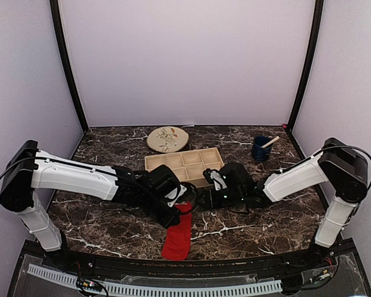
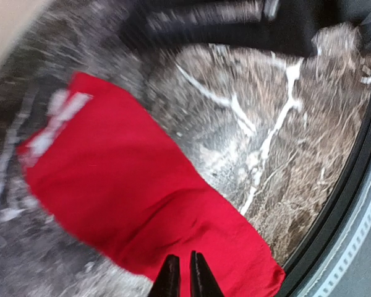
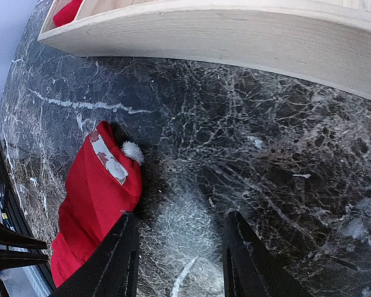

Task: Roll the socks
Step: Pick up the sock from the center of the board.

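One red sock lies flat and stretched out near the table's front edge, its white-patched cuff pointing toward the tray. My left gripper hovers over the sock, its fingertips almost together with only a sliver between them and nothing held. My right gripper stands open over bare marble just right of the sock, its left finger beside the fabric. A second bit of red, a sock, shows inside a corner compartment of the wooden tray.
The wooden tray with its compartments sits just behind both grippers. A patterned plate lies behind it. A blue cup with a stick stands at the back right. The table's black front rail runs close to the sock.
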`<state>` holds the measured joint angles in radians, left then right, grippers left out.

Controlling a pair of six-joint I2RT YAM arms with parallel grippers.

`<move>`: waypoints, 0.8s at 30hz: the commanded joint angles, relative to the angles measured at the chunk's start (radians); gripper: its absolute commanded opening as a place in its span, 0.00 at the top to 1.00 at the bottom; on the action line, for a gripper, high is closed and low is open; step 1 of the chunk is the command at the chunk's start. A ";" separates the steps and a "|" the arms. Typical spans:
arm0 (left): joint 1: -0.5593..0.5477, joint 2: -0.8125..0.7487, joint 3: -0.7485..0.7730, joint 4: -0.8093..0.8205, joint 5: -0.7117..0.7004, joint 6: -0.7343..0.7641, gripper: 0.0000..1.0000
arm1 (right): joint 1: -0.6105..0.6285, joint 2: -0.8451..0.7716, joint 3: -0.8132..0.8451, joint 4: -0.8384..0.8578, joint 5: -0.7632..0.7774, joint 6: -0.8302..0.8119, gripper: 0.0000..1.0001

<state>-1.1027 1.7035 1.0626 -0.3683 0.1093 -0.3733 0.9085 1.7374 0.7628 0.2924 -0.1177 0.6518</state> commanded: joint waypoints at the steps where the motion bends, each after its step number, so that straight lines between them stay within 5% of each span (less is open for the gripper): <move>1: 0.029 -0.152 -0.047 0.000 -0.150 -0.094 0.88 | -0.009 0.033 0.034 0.074 -0.058 0.072 0.56; 24: 0.125 -0.056 -0.166 0.165 0.005 -0.153 0.90 | -0.020 0.183 0.007 0.327 -0.249 0.349 0.53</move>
<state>-0.9844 1.6207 0.9127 -0.2287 0.0731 -0.5182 0.8948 1.8915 0.7750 0.5419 -0.3363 0.9520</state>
